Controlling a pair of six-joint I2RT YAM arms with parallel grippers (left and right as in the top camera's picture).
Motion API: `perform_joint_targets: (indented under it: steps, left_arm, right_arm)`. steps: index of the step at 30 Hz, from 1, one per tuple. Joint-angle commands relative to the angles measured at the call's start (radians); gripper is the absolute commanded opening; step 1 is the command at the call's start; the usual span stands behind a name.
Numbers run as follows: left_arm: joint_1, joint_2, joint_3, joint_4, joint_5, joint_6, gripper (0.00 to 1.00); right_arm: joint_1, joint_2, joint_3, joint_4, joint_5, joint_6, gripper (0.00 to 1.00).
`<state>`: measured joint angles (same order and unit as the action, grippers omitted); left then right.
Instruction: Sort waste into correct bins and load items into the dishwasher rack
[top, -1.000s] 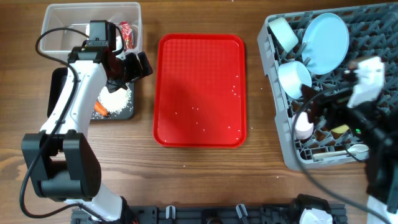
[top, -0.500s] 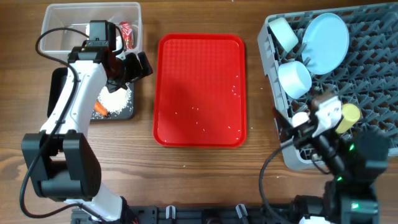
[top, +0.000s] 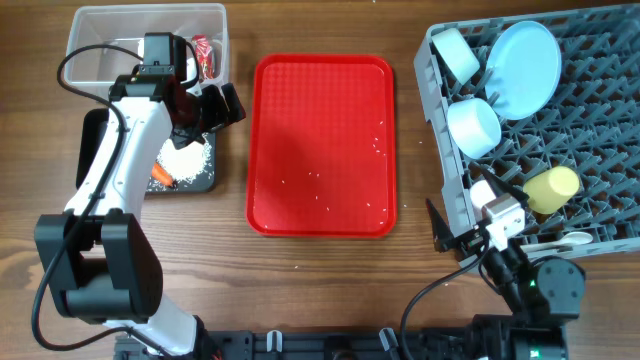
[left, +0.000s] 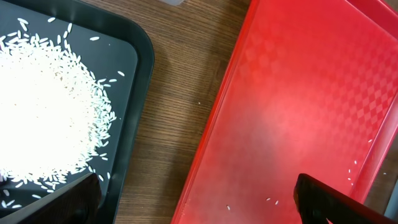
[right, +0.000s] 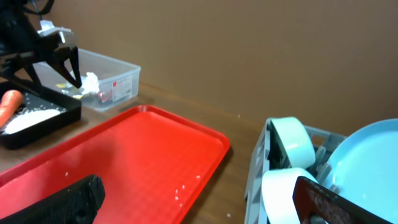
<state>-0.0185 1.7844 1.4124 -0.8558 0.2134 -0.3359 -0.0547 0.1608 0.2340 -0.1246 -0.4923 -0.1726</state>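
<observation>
Both grippers stand wide, fingers spread and nothing between them; the right gripper (top: 452, 237) sits at the lower right of the overhead frame, astride the left edge of the dishwasher rack (top: 610, 130) close to its near left corner; the rack lies to its right and beyond it; in the right wrist view its dark fingers (right: 68, 202) frame the red tray on the left and the rack on the right; the white spoon (top: 566, 240) lies along the rack's near edge, right of that gripper; the yellow cup (top: 553, 187) lies on its side just beyond; further up stands a pale bowl (top: 474, 126), then the pale blue plate (top: 528, 66) and a second bowl (top: 457, 52) at the rack's upper left corner; at the upper left of the frame the left gripper (top: 230, 103) hangs over the strip of wood between the black tray (top: 203, 182) and the red tray; in the left wrist view the loose rice (left: 43, 106) is heaped in the black tray, left of the fingers, and a few grains dot the red tray on the right; the carrot (top: 160, 177) lies at the black tray's lower edge, below and left of the gripper; beyond, the clear tub (top: 100, 35) holds a red wrapper (top: 203, 48) and white tissue (right: 91, 81).
</observation>
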Motion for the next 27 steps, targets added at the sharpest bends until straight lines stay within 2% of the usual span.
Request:
perform_joint_targets:
  steps: [1,10,15,27]
  left_arm:
    - [0.003,-0.011,0.001,0.003,-0.002,-0.01,1.0]
    - [0.003,-0.011,0.001,0.003,-0.002,-0.01,1.0]
    - [0.003,-0.011,0.001,0.003,-0.002,-0.01,1.0]
    - [0.003,-0.011,0.001,0.003,-0.002,-0.01,1.0]
  right_arm:
    - [0.005,-0.068,-0.06,0.048,0.023,0.015,1.0]
    - [0.009,-0.158,-0.161,0.12,0.044,-0.001,1.0]
    - [0.01,-0.158,-0.203,0.124,0.06,-0.146,1.0]
    - [0.01,-0.157,-0.229,0.157,0.071,-0.139,1.0]
